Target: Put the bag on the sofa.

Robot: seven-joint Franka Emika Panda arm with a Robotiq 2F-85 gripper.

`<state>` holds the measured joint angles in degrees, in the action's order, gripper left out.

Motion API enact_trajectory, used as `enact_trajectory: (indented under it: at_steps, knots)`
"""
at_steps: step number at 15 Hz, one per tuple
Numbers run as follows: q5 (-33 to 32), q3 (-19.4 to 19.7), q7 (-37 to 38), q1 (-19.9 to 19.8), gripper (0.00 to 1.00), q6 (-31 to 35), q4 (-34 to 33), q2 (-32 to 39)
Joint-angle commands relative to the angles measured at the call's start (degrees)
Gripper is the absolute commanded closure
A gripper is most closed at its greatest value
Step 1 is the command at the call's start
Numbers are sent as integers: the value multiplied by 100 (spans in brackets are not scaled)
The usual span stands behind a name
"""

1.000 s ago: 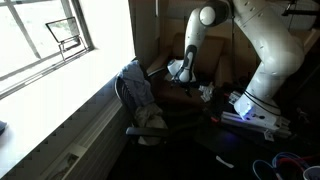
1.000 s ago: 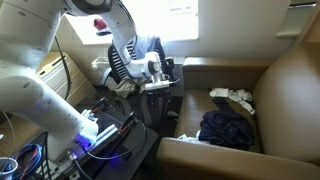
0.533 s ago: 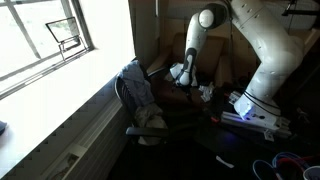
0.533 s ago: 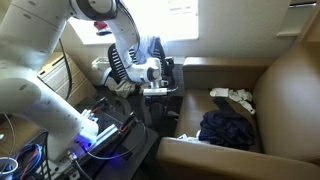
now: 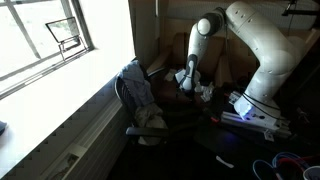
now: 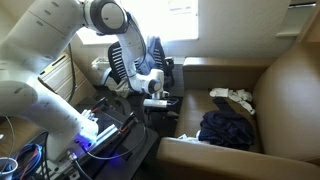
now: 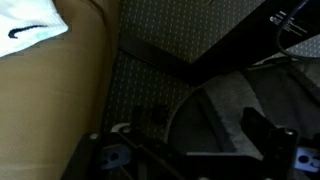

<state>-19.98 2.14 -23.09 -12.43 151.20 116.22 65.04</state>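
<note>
The crumpled navy garment (image 6: 228,128) lies slumped on the seat of the brown sofa (image 6: 290,80), next to a white item (image 6: 232,97). My gripper (image 6: 158,100) hangs low beside the sofa's outer arm, well apart from the garment, and holds nothing. In an exterior view the gripper (image 5: 188,84) is in front of the sofa (image 5: 172,50). In the wrist view the gripper (image 7: 185,150) has its dark fingers spread wide over dark floor, with the tan sofa seat (image 7: 50,100) at the left. The garment is not in the wrist view.
A swivel chair draped with a grey-blue garment (image 5: 135,90) (image 6: 152,50) stands by the window wall (image 5: 50,40); it also shows behind the arm. A lit box with cables (image 6: 100,130) sits at the robot's base (image 5: 255,110). A black chair leg (image 7: 230,50) crosses the floor.
The gripper has moved down beside the sofa's arm, staying open and empty. The navy garment has not moved on the seat.
</note>
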Motion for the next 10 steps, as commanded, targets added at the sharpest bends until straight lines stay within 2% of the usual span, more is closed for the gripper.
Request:
enact_trajectory:
  at_steps: [1, 2, 4, 10]
  knots:
    - [171, -30, 54, -96, 0, 630, -14, 151]
    - [226, -44, 61, -123, 25, 737, -70, 243]
    - [265, -21, 113, -82, 33, 1113, -84, 372]
    - [264, -71, 170, -16, 74, 1674, -36, 458]
